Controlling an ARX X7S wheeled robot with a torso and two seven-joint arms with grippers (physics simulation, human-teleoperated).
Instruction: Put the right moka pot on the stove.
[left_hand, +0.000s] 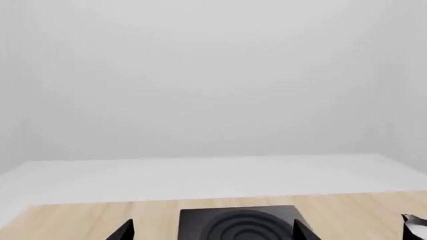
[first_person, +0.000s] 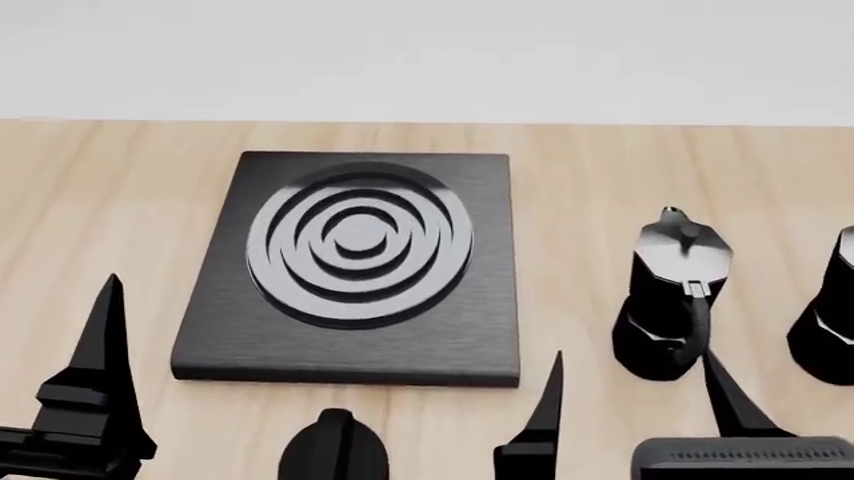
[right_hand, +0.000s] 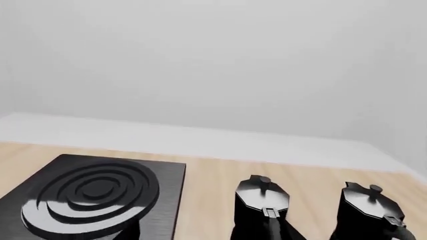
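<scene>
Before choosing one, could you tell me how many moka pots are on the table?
2: the left moka pot stands right of the stove; the right moka pot sits beside it, cut off at the head view's edge.

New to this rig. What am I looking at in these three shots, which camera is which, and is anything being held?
It is a simulated two-armed robot at a wooden table. One shot looks down from its head; the other two come from cameras near each gripper.

On the table: a flat black stove with a ringed burner, a separate black knob in front of it, and two alike moka pots to its right. The right moka pot, cut by the head view's edge, is the one to move; the other moka pot stands nearer the stove.

The left gripper shows only partly. The right gripper is open, near the table's front edge. Nothing is held.
</scene>
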